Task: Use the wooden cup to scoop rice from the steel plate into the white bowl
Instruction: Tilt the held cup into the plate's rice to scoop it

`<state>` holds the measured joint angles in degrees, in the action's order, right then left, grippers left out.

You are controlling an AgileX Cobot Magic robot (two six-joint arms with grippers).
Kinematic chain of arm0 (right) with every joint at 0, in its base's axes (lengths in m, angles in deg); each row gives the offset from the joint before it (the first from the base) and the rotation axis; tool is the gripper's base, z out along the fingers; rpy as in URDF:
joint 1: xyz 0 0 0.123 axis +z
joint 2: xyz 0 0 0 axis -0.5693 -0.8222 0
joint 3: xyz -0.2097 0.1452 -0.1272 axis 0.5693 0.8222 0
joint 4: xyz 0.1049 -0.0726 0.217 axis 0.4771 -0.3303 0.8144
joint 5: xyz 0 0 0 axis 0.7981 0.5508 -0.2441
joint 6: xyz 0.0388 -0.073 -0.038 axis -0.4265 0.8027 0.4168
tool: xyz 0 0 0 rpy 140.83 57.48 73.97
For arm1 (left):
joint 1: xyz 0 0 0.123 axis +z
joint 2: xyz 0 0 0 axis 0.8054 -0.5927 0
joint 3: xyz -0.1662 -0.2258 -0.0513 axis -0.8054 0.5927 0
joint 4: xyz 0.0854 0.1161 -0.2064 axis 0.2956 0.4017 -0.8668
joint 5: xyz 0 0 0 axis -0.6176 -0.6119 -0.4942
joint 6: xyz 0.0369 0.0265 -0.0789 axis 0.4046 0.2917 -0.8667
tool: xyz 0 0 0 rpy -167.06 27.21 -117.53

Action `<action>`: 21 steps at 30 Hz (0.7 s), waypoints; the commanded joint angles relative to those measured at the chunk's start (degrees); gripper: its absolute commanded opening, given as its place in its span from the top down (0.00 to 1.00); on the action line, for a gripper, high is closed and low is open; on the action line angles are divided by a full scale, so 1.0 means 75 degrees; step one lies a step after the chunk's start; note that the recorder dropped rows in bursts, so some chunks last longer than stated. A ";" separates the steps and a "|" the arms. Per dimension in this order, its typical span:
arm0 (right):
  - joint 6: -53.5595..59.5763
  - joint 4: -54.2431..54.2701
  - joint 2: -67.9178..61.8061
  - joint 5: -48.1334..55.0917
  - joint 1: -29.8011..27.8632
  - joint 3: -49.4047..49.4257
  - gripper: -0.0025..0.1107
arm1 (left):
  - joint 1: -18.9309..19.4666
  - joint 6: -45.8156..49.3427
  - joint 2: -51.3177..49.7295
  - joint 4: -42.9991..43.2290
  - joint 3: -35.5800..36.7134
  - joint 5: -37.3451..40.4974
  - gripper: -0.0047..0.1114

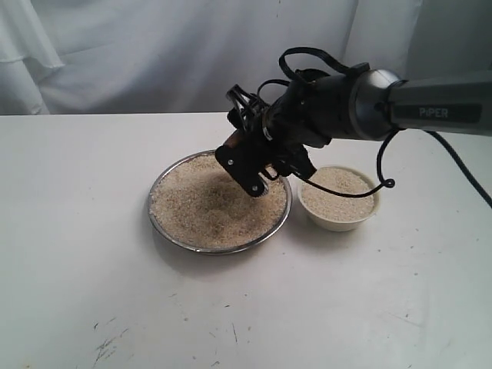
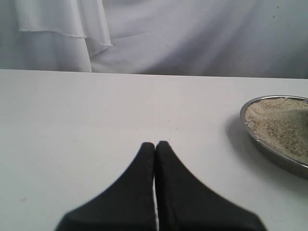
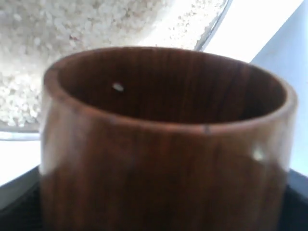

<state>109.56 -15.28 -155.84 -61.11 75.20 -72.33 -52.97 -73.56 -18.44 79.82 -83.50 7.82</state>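
Observation:
The steel plate [image 1: 163, 225] lies mid-table, filled with a heap of rice [image 1: 201, 206]. My right gripper [image 1: 247, 165] reaches over the plate's far right side, shut on the wooden cup [image 1: 234, 141]. The cup is tilted with its mouth toward the rice. In the right wrist view the wooden cup [image 3: 168, 154] fills the frame, dark inside with one stray grain, with rice [image 3: 72, 38] and the plate's rim [image 3: 215, 28] beyond it. The white bowl [image 1: 338, 222] stands just right of the plate and holds rice. My left gripper [image 2: 155, 144] hovers shut and empty over bare table, left of the steel plate [image 2: 279, 161].
A white table [image 1: 77, 192] carries everything, with white cloth hanging behind it. Dark scuff marks [image 1: 108, 346] mark the front left. A black cable [image 1: 380, 173] loops from the right arm above the bowl.

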 commanded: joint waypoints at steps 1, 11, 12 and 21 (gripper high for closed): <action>-0.0665 -0.1586 0.0096 0.0069 0.0052 -0.0040 0.98 | -0.0012 -0.0024 0.0038 -0.0006 0.0034 -0.0048 0.96; -0.1191 -0.3649 -0.0428 0.0394 0.0431 -0.0075 0.98 | -0.0012 -0.0024 0.0038 -0.0006 0.0034 -0.0048 0.96; -0.1322 -0.3813 -0.0544 0.0540 0.0493 -0.0142 0.98 | -0.0012 -0.0024 0.0038 -0.0006 0.0034 -0.0048 0.96; -0.2496 -0.4758 -0.0802 0.1215 0.0633 -0.0407 0.98 | -0.0012 -0.0024 0.0038 -0.0006 0.0034 -0.0048 0.96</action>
<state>91.52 -50.83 -162.28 -53.20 79.81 -75.02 -52.97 -73.56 -18.44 79.82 -83.50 7.82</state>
